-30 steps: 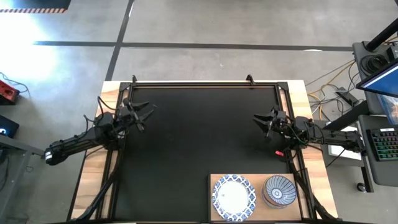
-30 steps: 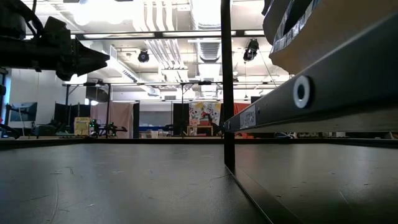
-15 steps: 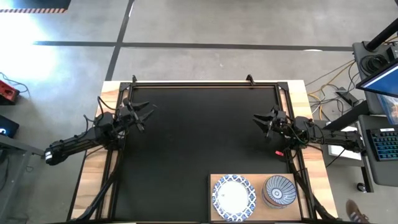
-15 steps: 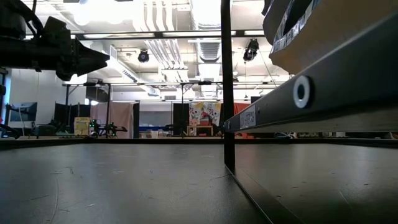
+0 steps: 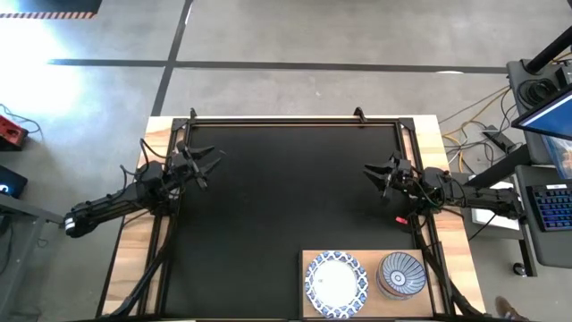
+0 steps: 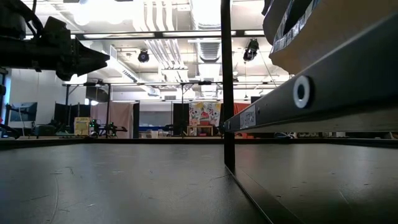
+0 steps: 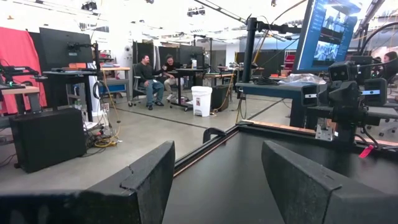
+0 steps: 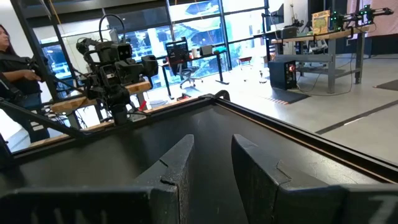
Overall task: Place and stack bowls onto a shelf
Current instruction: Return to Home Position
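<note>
Shelf lies flat, long axis parallel to the line between the grippers. It's near the right gripper and well apart from the left gripper. It holds a blue-rimmed white plate on the left-gripper end with a striped small bowl just beside. Left fingers are spread wide, right fingers have a narrow gap, both empty.

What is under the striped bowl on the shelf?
The striped bowl tops a stack on the shelf. Only a reddish-brown edge of a lower bowl peeks out beneath; how many bowls it covers cannot be seen.
</note>
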